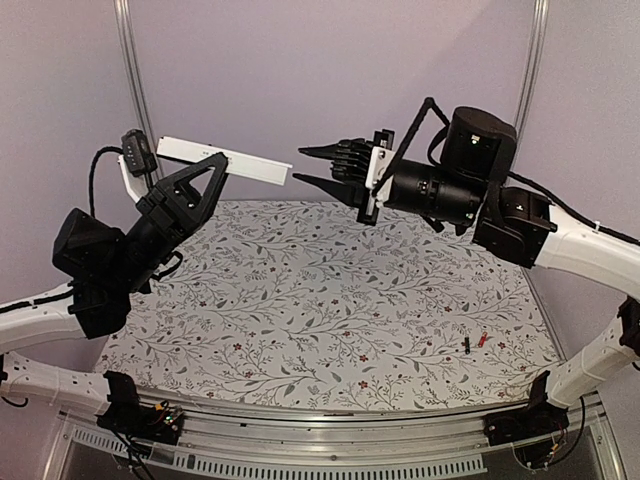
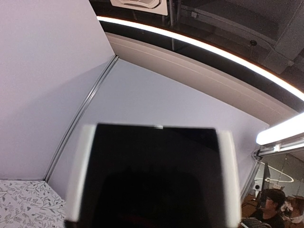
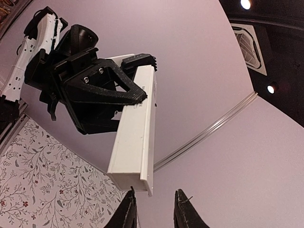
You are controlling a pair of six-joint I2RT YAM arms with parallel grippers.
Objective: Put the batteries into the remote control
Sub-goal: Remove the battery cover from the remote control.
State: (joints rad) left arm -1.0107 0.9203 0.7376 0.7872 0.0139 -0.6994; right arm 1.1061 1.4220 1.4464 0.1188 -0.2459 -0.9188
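Observation:
My left gripper (image 1: 222,160) holds the remote control (image 1: 255,166), a slim white bar, high above the table at the back left. In the right wrist view the bar (image 3: 133,137) points toward the camera, with the left gripper (image 3: 145,78) clamped near its far end. A thin white strip runs along its right side. My right gripper (image 1: 299,166) hovers at the bar's free end. Its fingertips (image 3: 154,194) stand a little apart with nothing between them, the left one just under the bar's end. The batteries lie on the table at the right, one black (image 1: 466,345), one red (image 1: 482,340).
The floral table cover (image 1: 320,300) spreads below both raised arms. Lilac walls with metal posts (image 1: 135,70) close off the back. A blurred black shape with white edges (image 2: 156,175) fills the lower left wrist view and hides that gripper's fingers.

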